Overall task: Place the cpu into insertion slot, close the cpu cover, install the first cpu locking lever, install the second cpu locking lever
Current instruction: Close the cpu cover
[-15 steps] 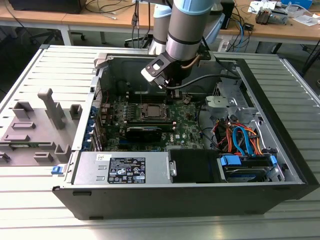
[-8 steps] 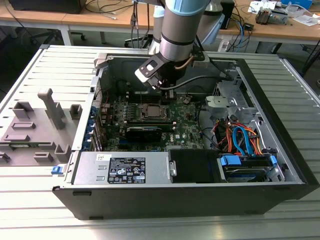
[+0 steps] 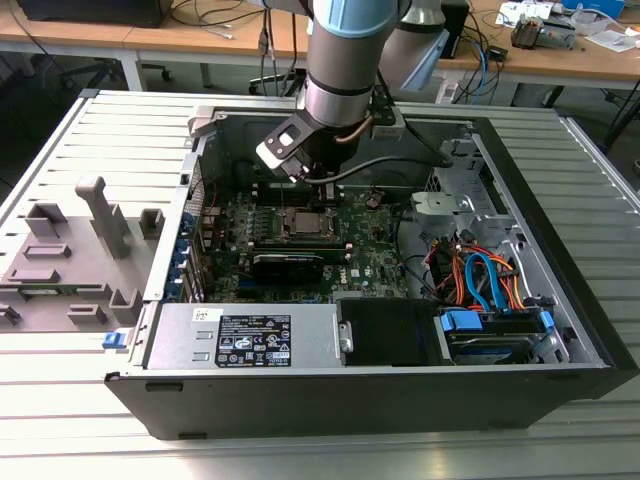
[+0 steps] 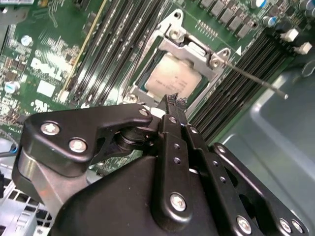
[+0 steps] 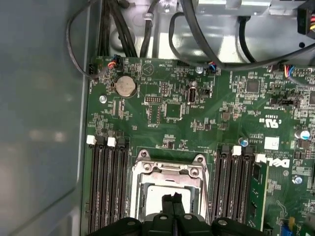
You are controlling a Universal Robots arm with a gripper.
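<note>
The open computer case (image 3: 560, 250) lies flat on the slatted metal counter (image 3: 60, 400). A grey moulded fixture (image 3: 70, 250) stands by the counter's edge at the exterior view's left. The arm reaches down into the case over the motherboard (image 5: 197, 118).

The cpu (image 4: 172, 78) is seated in the socket, its pale metal top facing up. In the exterior view the socket lies nearer the motherboard's far edge, between the banks of memory slots (image 5: 106, 187). The cpu cover (image 4: 192, 49) lies down over the socket as a silvery frame, and the chip shows through its window.

A thin locking lever (image 4: 251, 76) projects from one corner of the socket and angles across the neighbouring memory slots toward the case wall.

The gripper (image 4: 172, 101) hangs directly over the cpu, near one edge of the chip. Its jaws are drawn tight together with nothing between them. Whether the tips touch the chip cannot be told.
</note>
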